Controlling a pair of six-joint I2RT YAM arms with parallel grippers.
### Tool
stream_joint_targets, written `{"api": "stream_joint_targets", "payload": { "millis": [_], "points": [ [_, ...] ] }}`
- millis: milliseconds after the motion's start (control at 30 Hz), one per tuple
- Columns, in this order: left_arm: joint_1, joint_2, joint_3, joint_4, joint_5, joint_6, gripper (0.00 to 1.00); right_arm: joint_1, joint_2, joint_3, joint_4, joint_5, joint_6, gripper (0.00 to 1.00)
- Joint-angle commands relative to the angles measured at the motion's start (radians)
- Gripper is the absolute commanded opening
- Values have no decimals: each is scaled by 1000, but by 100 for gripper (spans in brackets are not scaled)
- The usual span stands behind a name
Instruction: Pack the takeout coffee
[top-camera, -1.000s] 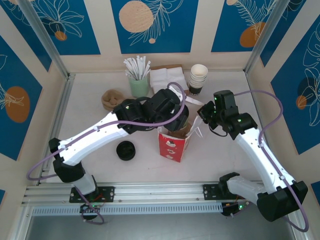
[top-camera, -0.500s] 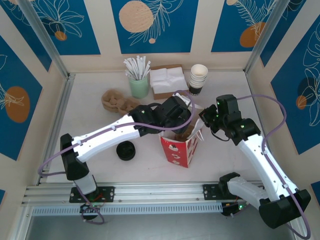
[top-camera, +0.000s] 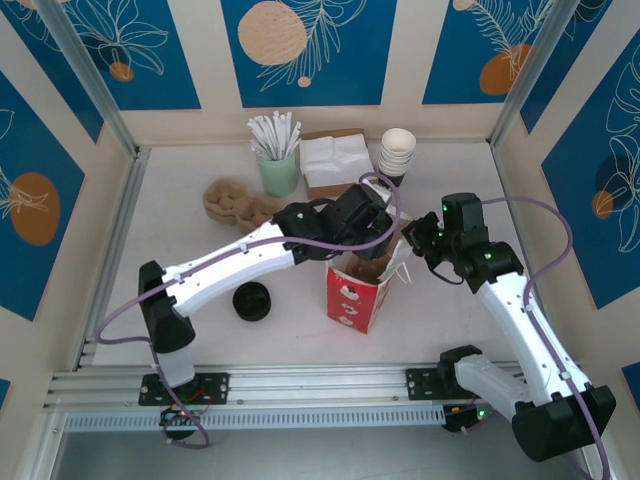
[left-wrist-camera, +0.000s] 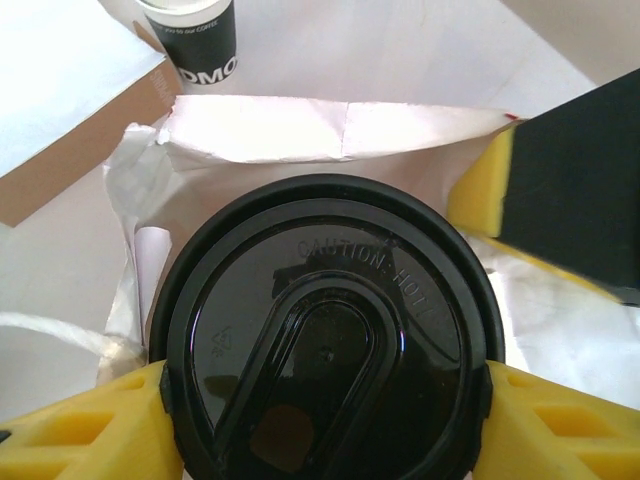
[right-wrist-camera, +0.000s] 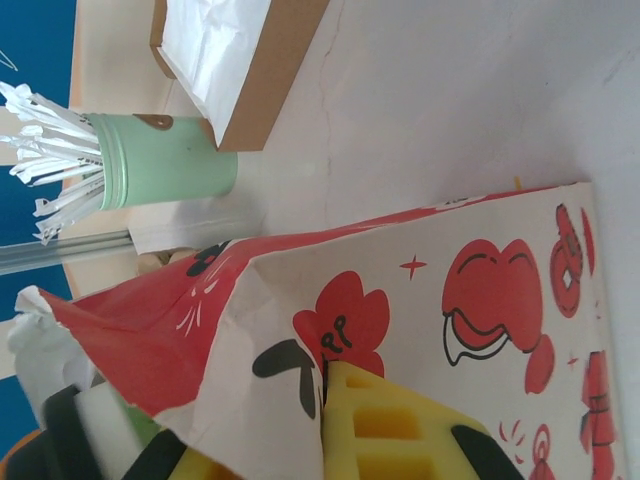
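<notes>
The takeout coffee (left-wrist-camera: 325, 340) shows its round black lid from above, and my left gripper (left-wrist-camera: 325, 405) is shut on it, a yellow finger (left-wrist-camera: 90, 425) pressing each side. It hangs over the open mouth of the red-and-white paper bag (left-wrist-camera: 300, 130). In the top view my left gripper (top-camera: 368, 228) is over the bag (top-camera: 355, 295), hiding the cup. My right gripper (top-camera: 412, 248) is shut on the bag's right rim. The right wrist view shows its yellow finger (right-wrist-camera: 400, 430) pinching the printed paper (right-wrist-camera: 480, 290).
At the back stand a green cup of paper-wrapped sticks (top-camera: 277, 165), a brown box of white napkins (top-camera: 332, 160) and stacked lidless cups (top-camera: 396, 157). A loose black lid (top-camera: 251, 300) lies left of the bag. A tan lump (top-camera: 235, 200) sits at the back left.
My left arm has stretched to the right, carrying the coffee over the bag's mouth. The bag and my right gripper have shifted slightly right and toward the front.
</notes>
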Motion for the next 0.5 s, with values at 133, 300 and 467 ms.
{"api": "stream_joint_targets", "payload": {
  "millis": [133, 300, 467],
  "points": [
    [8, 54, 210, -184, 26, -65, 64, -3, 5, 52, -75, -10, 14, 0],
    [-2, 79, 288, -240, 41, -72, 64, -3, 50, 123, -123, 0, -15, 0],
    [-4, 81, 263, -239, 53, -55, 64, -13, 73, 152, -124, 3, -4, 0]
  ]
}}
